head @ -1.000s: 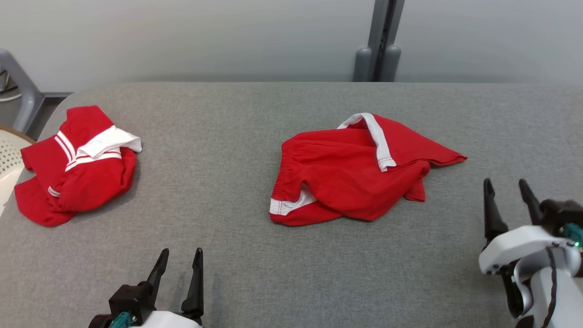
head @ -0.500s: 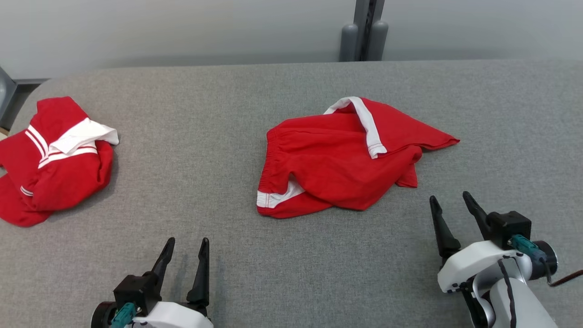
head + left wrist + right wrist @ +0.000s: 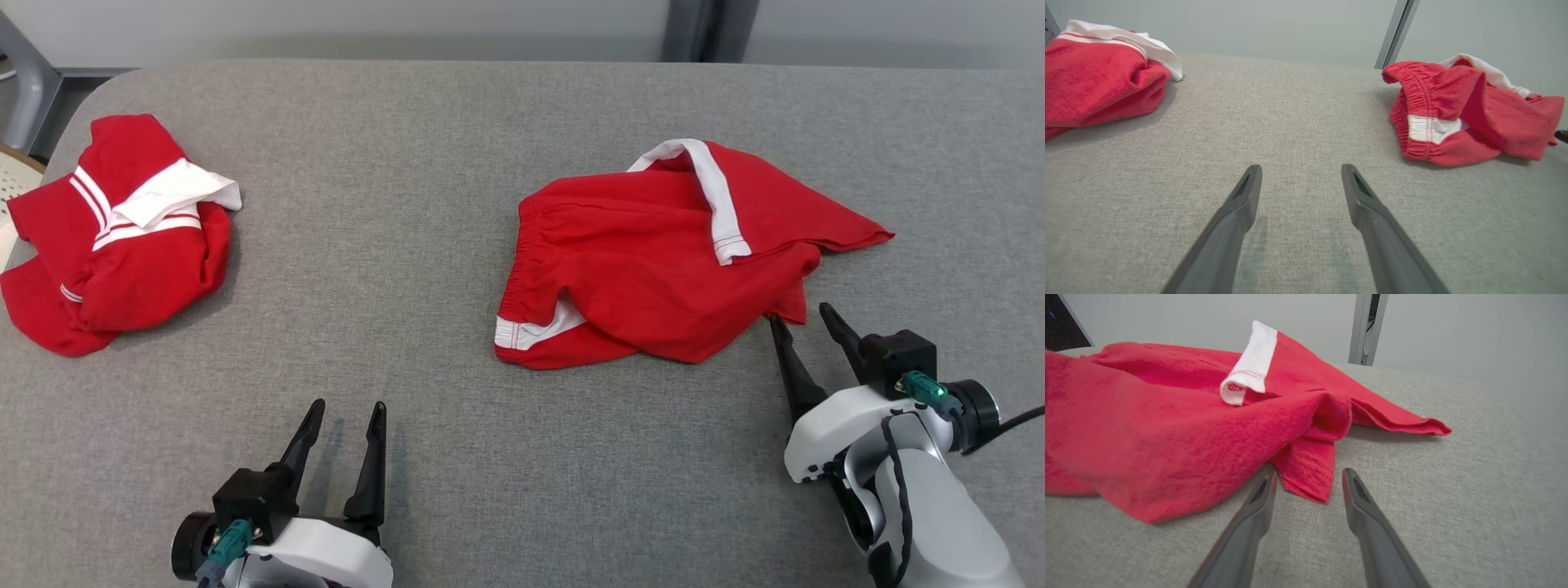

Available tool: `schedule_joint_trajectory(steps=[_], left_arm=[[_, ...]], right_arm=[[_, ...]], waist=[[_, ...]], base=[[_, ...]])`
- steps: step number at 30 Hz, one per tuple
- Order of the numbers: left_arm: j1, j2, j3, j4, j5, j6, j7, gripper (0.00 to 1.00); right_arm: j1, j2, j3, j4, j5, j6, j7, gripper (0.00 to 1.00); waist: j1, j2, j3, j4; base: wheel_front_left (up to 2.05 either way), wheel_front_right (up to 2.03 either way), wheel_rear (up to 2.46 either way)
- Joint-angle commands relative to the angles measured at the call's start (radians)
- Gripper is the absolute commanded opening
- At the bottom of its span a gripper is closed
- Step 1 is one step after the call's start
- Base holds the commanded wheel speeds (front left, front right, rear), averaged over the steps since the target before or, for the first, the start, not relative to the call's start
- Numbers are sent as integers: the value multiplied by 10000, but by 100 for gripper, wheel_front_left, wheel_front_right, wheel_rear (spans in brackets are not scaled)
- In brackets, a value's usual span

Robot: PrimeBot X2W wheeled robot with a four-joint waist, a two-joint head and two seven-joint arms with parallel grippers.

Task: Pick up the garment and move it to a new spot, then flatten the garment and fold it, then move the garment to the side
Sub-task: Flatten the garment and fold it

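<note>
The garment (image 3: 653, 261), red with white trim, lies crumpled right of centre on the grey padded table (image 3: 441, 245). My right gripper (image 3: 798, 314) is open at its near right corner; in the right wrist view the right gripper (image 3: 1309, 473) has a hanging red flap of the garment (image 3: 1167, 416) just between the fingertips, which are still apart. My left gripper (image 3: 349, 404) is open over bare table at the lower left, well away from the cloth. In the left wrist view the left gripper (image 3: 1301, 167) has the garment (image 3: 1453, 110) off to its right.
A second red and white garment (image 3: 114, 237) lies bunched at the table's far left, seen in the left wrist view as a red heap (image 3: 1094, 77). A pale perforated chair (image 3: 12, 175) sits past the left edge. A grey post (image 3: 690, 28) stands behind the table.
The head camera has tilted down and shifted. My right gripper has moved forward and left, up to the garment's near right corner. The left gripper has stayed put and open.
</note>
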Motion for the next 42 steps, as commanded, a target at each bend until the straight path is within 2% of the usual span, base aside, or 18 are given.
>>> schedule_joint_trajectory(steps=[1, 4, 8, 9, 10, 11, 12, 19, 30, 37, 38, 39, 40, 41, 42], left_arm=[[-180, 38, 11, -9, 14, -47, -5, 100], [-196, 35, 25, -5, 2, -43, -5, 100], [-215, 35, 63, -28, 1, -40, -5, 100], [-220, 35, 74, -37, -8, -32, -5, 100], [-235, 35, 81, -36, -15, -29, -5, 100], [-263, 35, 80, -31, -31, -22, -5, 100], [-290, 35, 73, -24, -48, -12, -5, 100], [-296, 35, 108, 0, -53, 17, -5, 100], [342, 37, 423, 89, -7, -78, -5, 100], [467, 38, 392, 98, -63, -89, -4, 100], [467, 38, 394, 109, -50, -102, -4, 100], [478, 38, 409, 112, -36, -111, -4, 100], [498, 37, 422, 116, -13, -124, -4, 100], [520, 38, 434, 120, 16, -138, -4, 100], [535, 38, 444, 125, 24, -152, -4, 100]], right_arm=[[-187, -89, -37, 149, -110, 1, 2, 78], [-334, -165, -9, 361, -298, 1, 2, 58], [-520, -222, -31, 621, -416, 1, 2, 45], [-555, -221, -56, 703, -447, 1, 2, 38], [-577, -235, -95, 822, -475, 1, 2, 24], [-624, -234, -128, 918, -477, 1, 4, 6], [-675, -241, -157, 974, -476, 1, 4, 0], [-538, -295, -436, 307, -184, -1, 3, 0], [1111, -793, -868, -2477, 932, -1, 3, 0], [1902, -1047, -1107, -2724, 1251, -1, 3, 0], [2074, -993, -1170, -2446, 1318, -1, 4, 4], [2084, -993, -1173, -2305, 1351, -1, 3, 41], [2035, -1016, -1177, -2176, 1327, -1, 4, 87], [2015, -1028, -1162, -2028, 1265, -1, 3, 100], [1968, -977, -1192, -1901, 1288, -1, 4, 100]], waist=[[0, 0, 140, 159], [0, 0, 240, 254], [0, 0, 342, 294], [0, 0, 364, 292], [0, 0, 386, 285], [0, 0, 410, 275], [0, 0, 431, 262], [0, 0, 237, 18], [0, 0, -950, -937], [0, 0, -1224, -1268], [0, 0, -1252, -1312], [0, 0, -1259, -1327], [0, 0, -1264, -1338], [0, 0, -1262, -1340], [0, 0, -1259, -1339]], base=[[0, 0, 0], [0, 0, 0], [0, 0, 0], [0, 0, 0], [0, 0, 0], [0, 0, 0], [0, 0, 0], [0, 0, 0], [0, 0, 0], [0, 0, 0], [0, 0, 0], [0, 0, 0], [0, 0, 0], [0, 0, 0], [0, 0, 0]])
